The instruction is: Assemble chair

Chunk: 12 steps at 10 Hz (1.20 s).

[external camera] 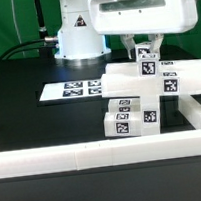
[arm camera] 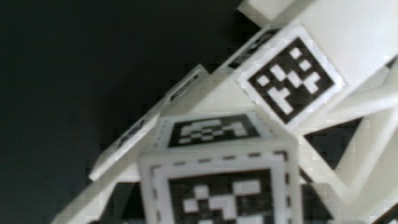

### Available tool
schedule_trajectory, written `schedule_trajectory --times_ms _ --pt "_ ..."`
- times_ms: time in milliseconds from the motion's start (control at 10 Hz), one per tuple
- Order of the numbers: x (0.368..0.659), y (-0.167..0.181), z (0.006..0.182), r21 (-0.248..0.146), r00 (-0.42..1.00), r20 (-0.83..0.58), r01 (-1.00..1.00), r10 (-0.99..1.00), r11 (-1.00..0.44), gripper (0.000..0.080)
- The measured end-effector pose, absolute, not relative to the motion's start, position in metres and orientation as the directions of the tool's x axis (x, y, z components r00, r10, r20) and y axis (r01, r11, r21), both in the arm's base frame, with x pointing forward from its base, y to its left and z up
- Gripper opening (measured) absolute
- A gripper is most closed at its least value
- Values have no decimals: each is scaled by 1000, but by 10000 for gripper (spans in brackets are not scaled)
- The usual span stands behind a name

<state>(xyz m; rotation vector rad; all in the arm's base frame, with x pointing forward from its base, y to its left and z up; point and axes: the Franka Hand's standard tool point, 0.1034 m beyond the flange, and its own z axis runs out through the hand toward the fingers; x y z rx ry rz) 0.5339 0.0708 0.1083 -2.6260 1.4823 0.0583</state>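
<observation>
The gripper (external camera: 140,46) stands low over the chair (external camera: 143,92), which sits on the black table (external camera: 30,121) at the exterior view's right, close behind the white border rail (external camera: 104,155) and against the rail's corner. The marker board (external camera: 74,89) lies flat just beside the chair, toward the exterior view's left.

The chair, as it stands, is a part-built stack: a wide tagged panel across the top, with narrower tagged blocks below it down to the table. A small tagged piece rises from the top panel, directly under the wrist housing.

The two fingers descend on either side of that small upright piece and appear to be closed on it, or nearly so (the exterior view is too coarse to confirm contact). The wrist view is filled by the chair (arm camera: 231,140) at very close range, tilted tagged faces mostly; the dark fingertips show at the bottom, on either side of the tagged block.

Judgement: the step in hand is the seating or fastening of an upper part onto the partial assembly, with the build perhaps halfway along. The next move calls for letting go of the held piece without shifting the stack, which rests unclamped and braced only by the rail. A sideways load could tip or slide it.
</observation>
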Motion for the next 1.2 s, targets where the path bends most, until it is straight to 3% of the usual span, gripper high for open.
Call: schedule_trajectory --times_ms 300,400,500,700,800,1200 --pt "534 72 108 -82 404 -116 -914 -907 -397 282" --pt "534 72 108 -83 412 -115 -911 -904 -405 398" --pt "535 74 110 -92 461 -111 -887 -880 -453 398" --pt "537 80 114 -115 593 -95 -804 -800 -583 625" --pt "536 80 116 -133 719 -74 -694 -691 -708 642" --pt "535 80 116 -151 883 -32 -468 -469 -871 649"
